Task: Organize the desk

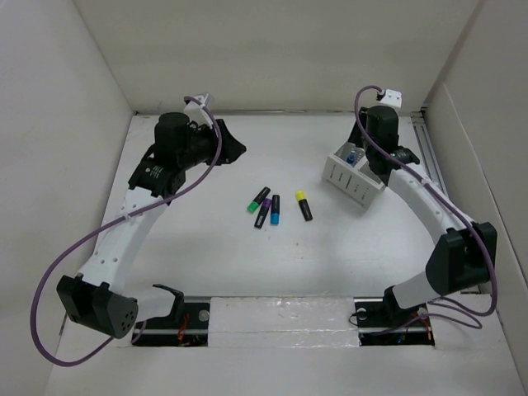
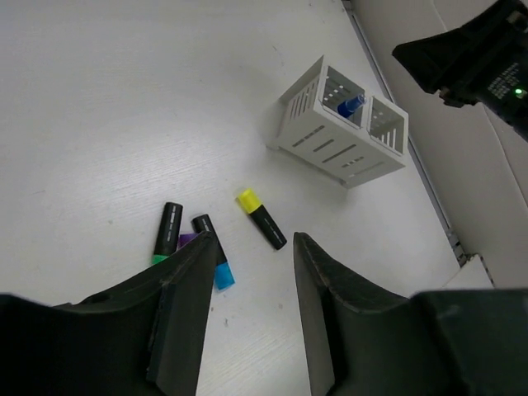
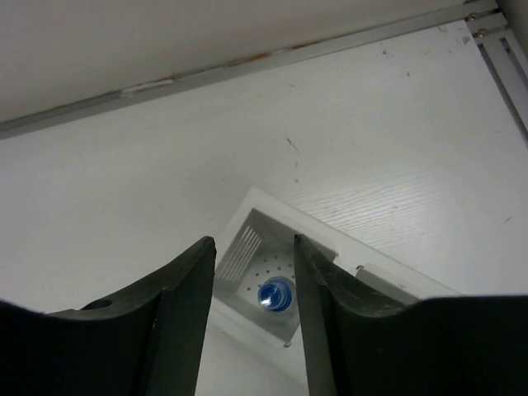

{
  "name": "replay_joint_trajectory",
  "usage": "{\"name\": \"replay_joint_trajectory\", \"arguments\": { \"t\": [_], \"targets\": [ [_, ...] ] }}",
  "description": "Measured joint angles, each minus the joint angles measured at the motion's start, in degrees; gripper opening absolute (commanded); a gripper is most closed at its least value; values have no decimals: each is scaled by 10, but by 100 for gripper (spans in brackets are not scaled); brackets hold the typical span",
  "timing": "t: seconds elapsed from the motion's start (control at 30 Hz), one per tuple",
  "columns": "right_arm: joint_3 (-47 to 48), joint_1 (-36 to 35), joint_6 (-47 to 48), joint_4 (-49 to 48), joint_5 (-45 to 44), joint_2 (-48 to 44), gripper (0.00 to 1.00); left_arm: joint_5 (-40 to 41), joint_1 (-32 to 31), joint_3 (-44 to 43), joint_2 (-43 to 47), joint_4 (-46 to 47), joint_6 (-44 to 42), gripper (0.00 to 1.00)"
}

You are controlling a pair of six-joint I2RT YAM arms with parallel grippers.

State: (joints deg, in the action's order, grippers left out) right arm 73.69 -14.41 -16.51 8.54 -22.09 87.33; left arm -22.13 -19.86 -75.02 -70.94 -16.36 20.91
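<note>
The white desk (image 1: 214,256) holds four highlighters in its middle: green-capped (image 1: 258,200), purple (image 1: 263,214), blue-capped (image 1: 275,209) and yellow-capped (image 1: 304,205). My left gripper (image 1: 234,149) hangs open and empty at the back left; in its wrist view (image 2: 254,239) the green (image 2: 167,233), purple (image 2: 186,240), blue (image 2: 213,250) and yellow (image 2: 261,219) highlighters lie just past the fingertips. My right gripper (image 3: 254,243) is open above the small white two-compartment box (image 1: 346,177), over a blue marker (image 3: 276,295) standing in one compartment.
The box (image 2: 342,144) stands tilted at the back right, its rim (image 3: 272,205) below my right fingers. A metal rail (image 1: 429,153) runs along the right edge. White panel walls (image 1: 272,49) bound the desk. My right arm (image 2: 478,58) shows above the box.
</note>
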Motion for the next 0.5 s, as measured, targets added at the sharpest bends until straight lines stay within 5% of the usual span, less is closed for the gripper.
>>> {"name": "replay_joint_trajectory", "arguments": {
  "t": [0.1, 0.13, 0.3, 0.4, 0.43, 0.5],
  "targets": [
    [-13, -17, 0, 10, 14, -46, 13, 10, 0, 10, 11, 6, 8, 20],
    [-20, -27, 0, 14, 21, -60, 0, 11, 0, 16, 15, 7, 12, 6],
    [-99, -101, -6, 22, 61, -125, 0, 9, 0, 50, 26, 10, 15, 0],
    [-141, -139, -11, 33, 93, -130, 17, 2, 0, 82, 26, 12, 15, 0],
    [-149, -148, -12, 40, 103, -124, 38, -1, 0, 93, 26, 13, 15, 0],
    [-154, -158, -14, 60, 115, -102, 52, -3, 0, 114, 26, 14, 15, 0]
  ]
}}
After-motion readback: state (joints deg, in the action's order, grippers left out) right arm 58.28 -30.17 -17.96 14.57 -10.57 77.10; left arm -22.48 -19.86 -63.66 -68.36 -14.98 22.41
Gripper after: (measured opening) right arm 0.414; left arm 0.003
